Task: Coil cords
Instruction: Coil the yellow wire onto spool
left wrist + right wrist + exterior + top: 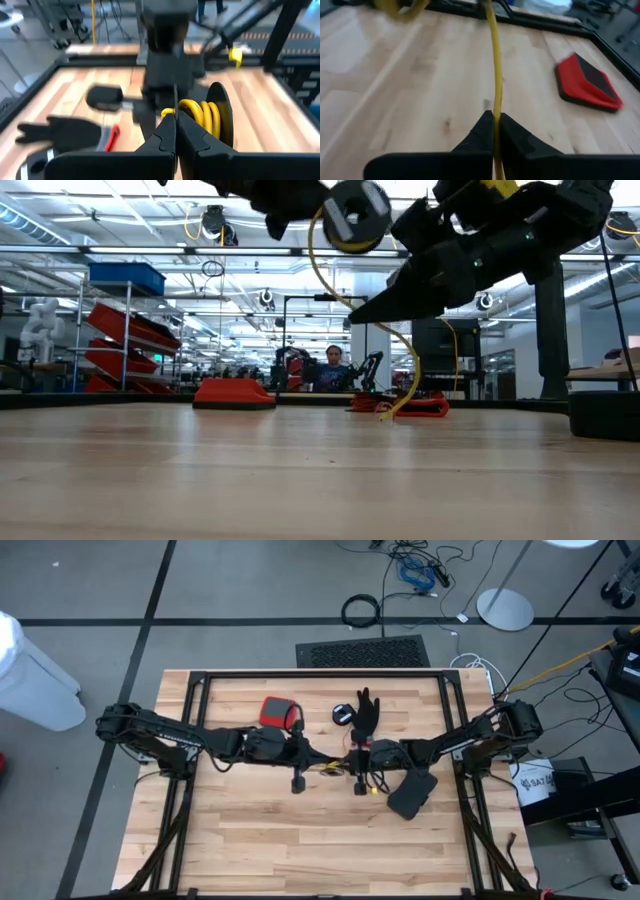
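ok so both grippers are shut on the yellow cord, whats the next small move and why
Probably have the right gripper carry the thin yellow cord around the small round black reel for one more turn. A few loops already sit on the reel near the shut left gripper, and loose cord runs off from it.
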Robot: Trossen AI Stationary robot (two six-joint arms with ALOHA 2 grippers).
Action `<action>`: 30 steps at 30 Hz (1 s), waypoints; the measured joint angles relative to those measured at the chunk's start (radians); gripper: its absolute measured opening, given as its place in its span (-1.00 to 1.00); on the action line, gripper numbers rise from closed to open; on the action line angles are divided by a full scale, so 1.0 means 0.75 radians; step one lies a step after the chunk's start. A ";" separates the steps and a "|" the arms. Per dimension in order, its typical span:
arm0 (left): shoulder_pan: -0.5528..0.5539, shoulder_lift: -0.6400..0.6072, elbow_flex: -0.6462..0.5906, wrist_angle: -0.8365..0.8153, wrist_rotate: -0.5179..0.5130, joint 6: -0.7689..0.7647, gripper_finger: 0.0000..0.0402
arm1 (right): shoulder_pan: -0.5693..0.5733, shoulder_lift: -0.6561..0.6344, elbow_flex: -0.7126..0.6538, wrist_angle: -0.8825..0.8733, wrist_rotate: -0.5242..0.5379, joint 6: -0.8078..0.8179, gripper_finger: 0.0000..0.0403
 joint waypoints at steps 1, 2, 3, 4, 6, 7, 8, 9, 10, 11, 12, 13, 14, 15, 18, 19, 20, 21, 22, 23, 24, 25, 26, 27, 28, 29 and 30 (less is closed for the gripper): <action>0.000 0.000 0.000 -0.031 0.000 0.005 -1.00 | -0.004 0.000 0.000 -0.014 0.016 0.012 -0.99; 0.000 0.001 0.000 -0.067 -0.008 0.021 -1.00 | -0.009 0.000 0.000 -0.027 0.029 0.024 -0.99; -0.001 0.001 0.000 -0.103 -0.032 0.027 -1.00 | -0.010 0.000 0.000 -0.040 0.042 0.037 -0.99; -0.003 0.001 0.000 -0.140 -0.066 0.030 -1.00 | -0.014 0.000 0.000 -0.055 0.050 0.049 -0.99; -0.007 0.001 0.000 -0.198 -0.147 0.043 -1.00 | -0.019 0.000 0.000 -0.079 0.054 0.071 -0.99; -0.008 0.001 0.000 -0.218 -0.171 0.056 -1.00 | -0.019 0.000 0.000 -0.090 0.062 0.082 -0.99; -0.008 0.001 0.000 -0.232 -0.182 0.060 -1.00 | -0.019 0.000 0.000 -0.103 0.084 0.091 -0.99; -0.007 0.001 0.000 -0.246 -0.194 0.062 -1.00 | -0.019 0.000 0.000 -0.120 0.104 0.098 -1.00; -0.008 0.001 0.000 -0.262 -0.218 0.063 -1.00 | -0.018 0.000 0.000 -0.138 0.111 0.106 -1.00; -0.008 0.001 0.000 -0.277 -0.249 0.067 -1.00 | -0.019 0.000 0.000 -0.149 0.114 0.113 -1.00; -0.008 0.001 0.000 -0.294 -0.276 0.072 -1.00 | -0.019 0.000 0.000 -0.155 0.114 0.118 -1.00; -0.008 0.001 0.000 -0.309 -0.304 0.073 -1.00 | -0.018 0.000 0.001 -0.161 0.115 0.124 -1.00; -0.008 0.001 0.000 -0.321 -0.328 0.082 -1.00 | -0.018 0.000 0.001 -0.170 0.115 0.129 -1.00; -0.008 0.001 0.000 -0.333 -0.348 0.095 -1.00 | -0.018 0.000 0.001 -0.184 0.114 0.136 -1.00; -0.008 0.001 0.000 -0.355 -0.366 0.103 -1.00 | -0.017 0.000 0.001 -0.220 0.114 0.160 -1.00; -0.008 0.001 0.000 -0.355 -0.367 0.104 -1.00 | -0.018 0.000 0.001 -0.228 0.115 0.167 -1.00; -0.008 0.001 0.000 -0.356 -0.367 0.107 -1.00 | -0.018 0.000 0.001 -0.234 0.115 0.171 -1.00; -0.008 0.001 0.000 -0.361 -0.369 0.115 -1.00 | -0.018 0.000 0.001 -0.237 0.115 0.175 -1.00; -0.008 0.001 0.000 -0.373 -0.376 0.127 -1.00 | -0.018 0.000 0.001 -0.238 0.115 0.180 -1.00; -0.008 0.001 0.000 -0.388 -0.387 0.132 -1.00 | -0.018 0.000 0.001 -0.240 0.115 0.188 -1.00; -0.008 0.001 0.000 -0.404 -0.397 0.135 -1.00 | -0.018 0.000 0.001 -0.241 0.116 0.195 -1.00; -0.008 0.001 -0.001 -0.417 -0.411 0.139 -1.00 | -0.018 0.000 0.001 -0.242 0.116 0.195 -1.00; -0.008 0.001 -0.012 -0.416 -0.425 0.146 -1.00 | -0.018 0.000 0.001 -0.242 0.117 0.196 -1.00; -0.008 0.001 -0.024 -0.416 -0.437 0.159 -1.00 | -0.018 0.000 0.001 -0.242 0.118 0.200 -1.00; -0.008 0.001 -0.037 -0.417 -0.447 0.164 -1.00 | -0.018 0.000 0.001 -0.241 0.119 0.205 -1.00; -0.008 0.001 -0.049 -0.418 -0.454 0.165 -1.00 | -0.018 0.000 0.001 -0.242 0.119 0.209 -1.00; -0.008 0.001 -0.060 -0.418 -0.463 0.165 -1.00 | -0.018 0.000 0.001 -0.240 0.119 0.210 -1.00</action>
